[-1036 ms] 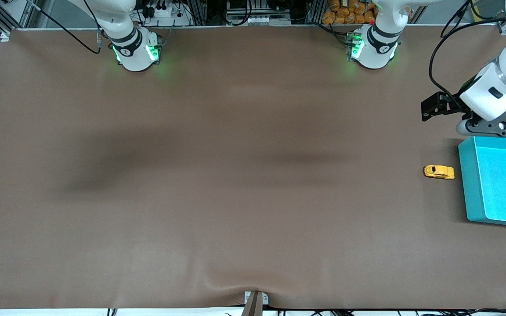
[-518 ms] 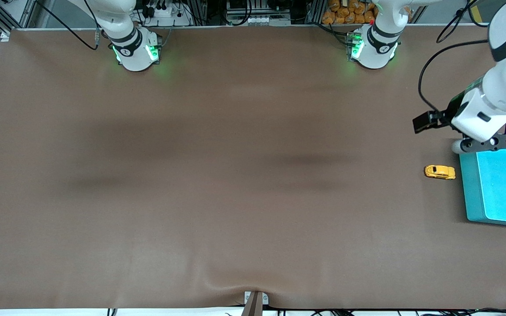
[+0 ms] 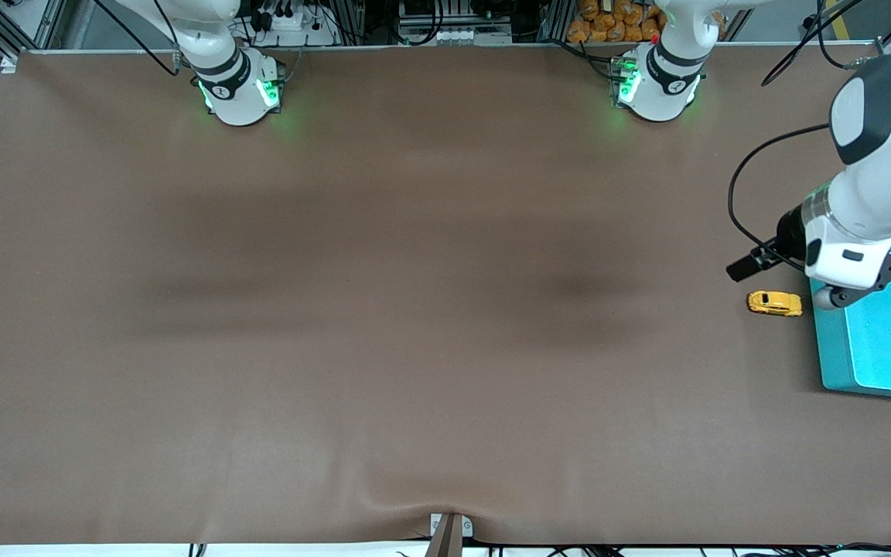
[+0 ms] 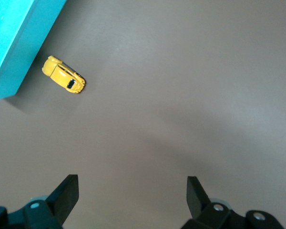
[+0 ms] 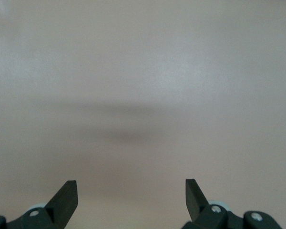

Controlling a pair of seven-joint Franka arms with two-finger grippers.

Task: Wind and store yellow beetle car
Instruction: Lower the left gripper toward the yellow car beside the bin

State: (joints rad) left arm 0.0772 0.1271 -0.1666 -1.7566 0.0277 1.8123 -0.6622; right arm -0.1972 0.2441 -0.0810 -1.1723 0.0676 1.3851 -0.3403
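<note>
Brown table [image 3: 414, 309], left arm's end: turquoise bin [image 3: 879, 340] at the edge. Left gripper [image 4: 132, 200] spread wide, empty, over the cloth beside the bin. Right gripper [image 5: 131, 200] spread, still moving. Yellow beetle car [image 3: 774, 303] just beside bin wall. Best: centre over car, straddle its sides, descend squarely.

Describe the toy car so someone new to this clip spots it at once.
Find the turquoise bin at the left arm's end of the brown table. The yellow beetle car sits on the cloth right beside its wall. It is tiny, glossy yellow-orange and rounded, with dark windows.
</note>
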